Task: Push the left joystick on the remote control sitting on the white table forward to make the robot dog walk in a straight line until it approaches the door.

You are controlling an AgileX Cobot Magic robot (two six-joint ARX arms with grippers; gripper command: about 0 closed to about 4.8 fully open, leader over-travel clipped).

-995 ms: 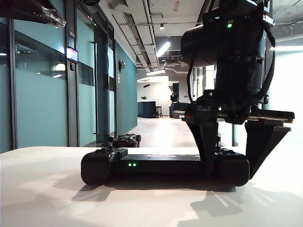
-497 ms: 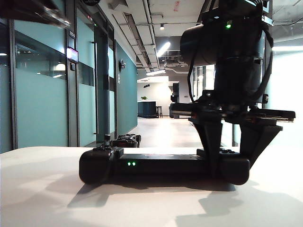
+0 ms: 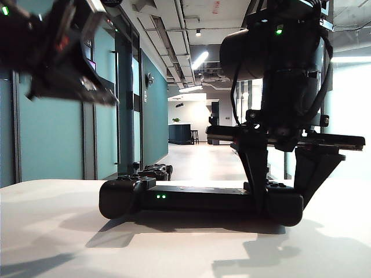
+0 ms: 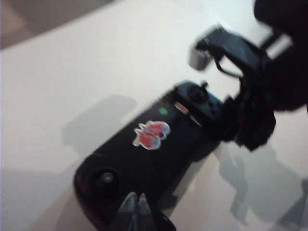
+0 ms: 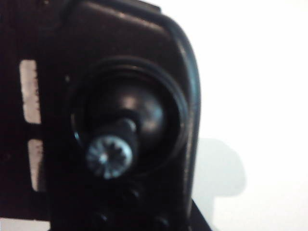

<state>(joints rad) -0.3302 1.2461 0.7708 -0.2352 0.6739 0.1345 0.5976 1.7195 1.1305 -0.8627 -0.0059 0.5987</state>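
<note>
The black remote control (image 3: 200, 200) lies on the white table (image 3: 58, 237), two green lights glowing near its left end. The left joystick (image 3: 136, 167) stands on that end and also shows in the left wrist view (image 4: 107, 178). My right gripper (image 3: 282, 194) straddles the controller's right end, with one finger (image 3: 257, 174) pressed on each side of it. The twin stick (image 5: 109, 156) fills the right wrist view. My left gripper (image 3: 109, 97) hangs blurred high above the left end, its fingertips (image 4: 130, 204) shut together and empty. The robot dog (image 3: 157, 171) stands on the floor behind the table.
A corridor runs away behind the table, with a teal glass wall and a dark-framed door (image 3: 123, 110) on the left. A red and blue sticker (image 4: 151, 134) marks the controller's top. Bare white tabletop lies all round the controller.
My right gripper's fingers have closed in on the controller's right end, nudging the controller slightly. The left arm has swung down into the exterior view at the top left.
</note>
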